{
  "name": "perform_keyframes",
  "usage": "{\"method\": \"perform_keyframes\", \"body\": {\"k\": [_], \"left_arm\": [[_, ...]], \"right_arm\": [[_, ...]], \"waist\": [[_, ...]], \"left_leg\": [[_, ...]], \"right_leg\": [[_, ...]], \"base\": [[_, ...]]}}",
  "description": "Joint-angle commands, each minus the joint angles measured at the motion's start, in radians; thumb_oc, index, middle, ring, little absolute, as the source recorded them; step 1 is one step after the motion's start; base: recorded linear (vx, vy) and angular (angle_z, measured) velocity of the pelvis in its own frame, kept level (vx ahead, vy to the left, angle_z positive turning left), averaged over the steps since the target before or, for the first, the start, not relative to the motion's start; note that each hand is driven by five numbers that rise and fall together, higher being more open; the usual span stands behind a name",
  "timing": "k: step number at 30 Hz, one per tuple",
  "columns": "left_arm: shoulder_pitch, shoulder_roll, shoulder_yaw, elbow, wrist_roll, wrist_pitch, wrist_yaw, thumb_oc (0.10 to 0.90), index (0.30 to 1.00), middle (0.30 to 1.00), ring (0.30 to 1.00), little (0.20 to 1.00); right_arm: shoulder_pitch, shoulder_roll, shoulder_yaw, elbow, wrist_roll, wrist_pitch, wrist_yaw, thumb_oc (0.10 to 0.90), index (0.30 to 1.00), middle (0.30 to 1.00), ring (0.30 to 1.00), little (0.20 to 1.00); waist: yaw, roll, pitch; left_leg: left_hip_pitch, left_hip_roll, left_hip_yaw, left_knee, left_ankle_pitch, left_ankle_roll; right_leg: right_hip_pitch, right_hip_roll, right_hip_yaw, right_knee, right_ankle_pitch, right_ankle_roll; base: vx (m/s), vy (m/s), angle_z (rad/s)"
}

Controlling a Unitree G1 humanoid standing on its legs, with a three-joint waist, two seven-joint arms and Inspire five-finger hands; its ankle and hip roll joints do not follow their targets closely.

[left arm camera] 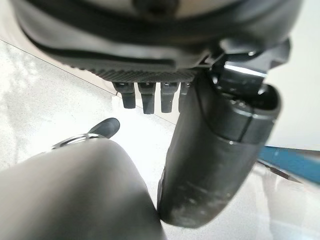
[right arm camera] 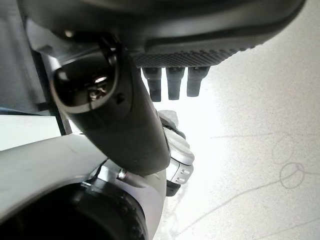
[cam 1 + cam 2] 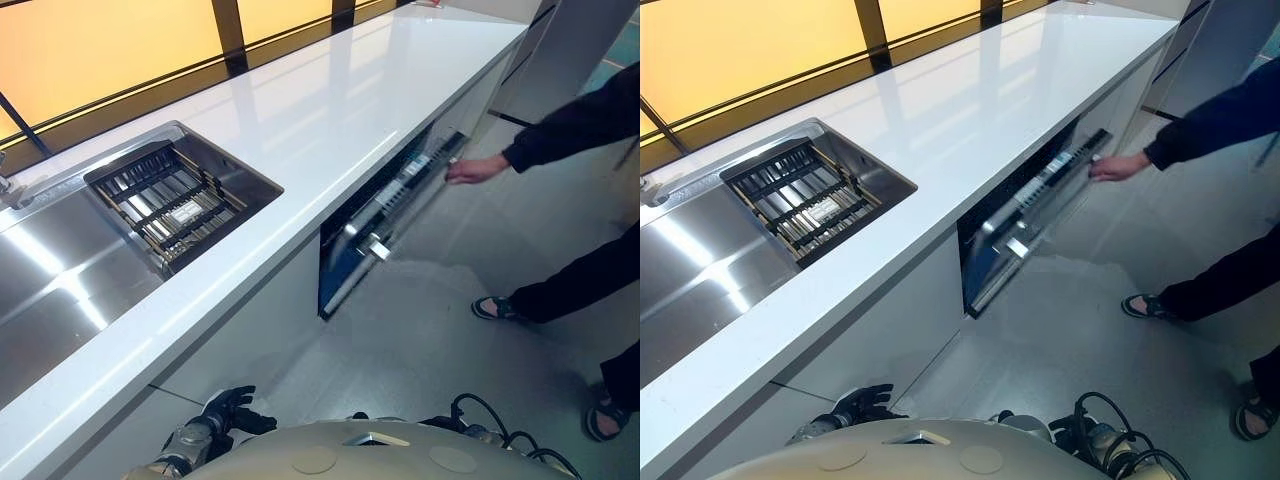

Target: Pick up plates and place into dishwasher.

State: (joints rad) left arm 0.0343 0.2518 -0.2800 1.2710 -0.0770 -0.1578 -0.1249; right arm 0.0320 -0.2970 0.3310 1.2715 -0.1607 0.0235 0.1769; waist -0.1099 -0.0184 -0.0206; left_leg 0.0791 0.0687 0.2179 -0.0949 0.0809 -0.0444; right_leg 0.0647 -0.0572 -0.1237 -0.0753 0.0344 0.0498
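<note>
**Step in hand: pre-pick standby, dishwasher access.**

1. Condition of the dishwasher. The dishwasher door (image 3: 385, 225) sits under the white countertop (image 3: 300, 110) and is tilted partway open. A person's hand (image 3: 475, 170) is on its upper edge. The racks inside cannot be made out.

2. Location of the plates. The dish rack (image 3: 170, 200) sits in the steel sink (image 3: 60, 290), right next to the dishwasher along the countertop. This rack is the likely source of plates, but no plates can be seen on its dark slats. Both robot hands are empty.

3. Recommended procedure.
   - Hold off any reach until the door is fully down and the person's hand is clear of it.
   - Confirm a plate in the rack before committing an arm.
   - The sink lies on the robot's left, so the left hand is judged the better choice for the pick.
   - Risk: a reach across the tilted door may strike its edge or the person.

4. Hand pose.
   - Left hand (image 3: 232, 408): low, below countertop level, close to the cabinet front. Fingers (image 1: 150, 97) hang loosely extended with the thumb apart from them, gripping nothing.
   - Right hand (image 2: 200, 52): hanging over the floor. Fingers (image 2: 172, 82) relaxed and straight, thumb apart, gripping nothing.
</note>
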Motion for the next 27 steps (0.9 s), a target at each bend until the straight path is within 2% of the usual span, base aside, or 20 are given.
{"method": "perform_keyframes", "body": {"k": [1, 20, 27], "left_arm": [[-0.075, 0.004, -0.032, 0.013, 0.040, -0.024, -0.004, 0.800, 0.900, 0.900, 0.900, 0.900], [-0.068, 0.012, -0.030, 0.007, 0.049, -0.024, -0.011, 0.800, 0.900, 0.900, 0.900, 0.900], [-0.076, 0.017, -0.029, 0.000, 0.032, -0.015, -0.016, 0.800, 0.900, 0.900, 0.900, 0.900]], "right_arm": [[-0.115, 0.036, 0.043, 0.027, 0.005, -0.020, 0.023, 0.800, 0.900, 0.900, 0.900, 0.900], [-0.116, 0.027, 0.049, 0.028, -0.040, -0.029, 0.031, 0.800, 0.900, 0.900, 0.900, 0.900], [-0.122, 0.027, 0.051, 0.027, -0.043, -0.010, 0.021, 0.800, 0.900, 0.900, 0.900, 0.900]], "waist": [[0.008, 0.029, 0.037], [0.004, 0.032, 0.040], [0.004, 0.035, 0.037]], "left_leg": [[0.014, -0.077, -0.019, 0.016, -0.114, 0.043], [0.015, -0.075, -0.013, 0.018, -0.113, 0.042], [0.016, -0.072, -0.010, 0.019, -0.111, 0.040]], "right_leg": [[-0.016, 0.030, -0.058, 0.070, -0.063, 0.049], [-0.014, 0.033, -0.050, 0.074, -0.068, 0.046], [-0.013, 0.030, -0.052, 0.075, -0.068, 0.045]], "base": [[0.00, 0.000, 0.00], [0.00, 0.000, 0.00], [0.00, 0.000, 0.00]]}}
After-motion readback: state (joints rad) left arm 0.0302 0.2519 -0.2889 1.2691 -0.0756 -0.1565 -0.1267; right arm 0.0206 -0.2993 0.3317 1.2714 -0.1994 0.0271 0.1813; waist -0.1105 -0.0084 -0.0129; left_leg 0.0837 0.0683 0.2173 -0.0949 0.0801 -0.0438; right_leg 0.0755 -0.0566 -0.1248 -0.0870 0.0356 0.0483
